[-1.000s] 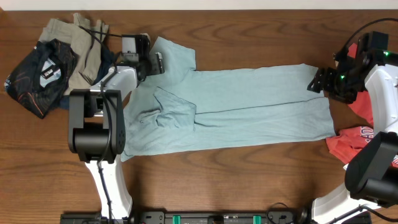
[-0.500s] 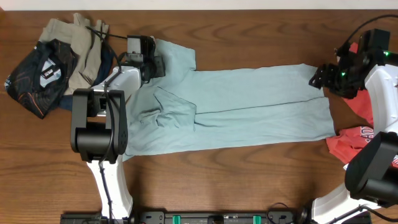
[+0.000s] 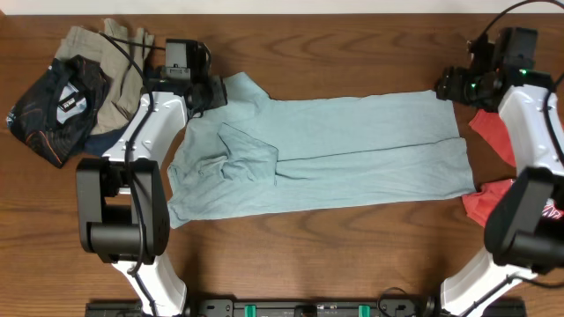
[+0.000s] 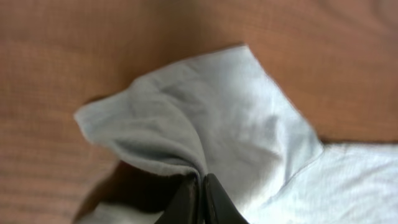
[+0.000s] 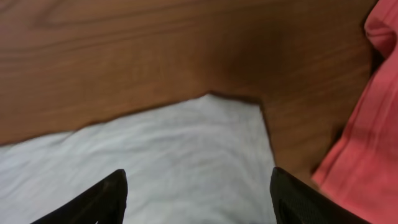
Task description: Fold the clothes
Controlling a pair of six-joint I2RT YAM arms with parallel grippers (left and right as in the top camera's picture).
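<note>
The pale blue-grey T-shirt lies spread across the table, partly folded lengthwise, with a rumpled flap at its left. My left gripper is shut on its far-left sleeve; in the left wrist view the cloth bunches into the closed fingertips of the left gripper. My right gripper hovers open over the shirt's far-right corner, one finger on either side of the right gripper's gap, holding nothing. A red T-shirt lies at the right edge, seen also in the right wrist view.
A heap of other garments, khaki and dark with a label, sits at the far left corner. More red cloth lies by the right arm's base. Bare wooden table runs along the near side.
The left gripper closed on the shirt's sleeve and rose a little. The right gripper moved toward the shirt's far-right corner, staying open.
</note>
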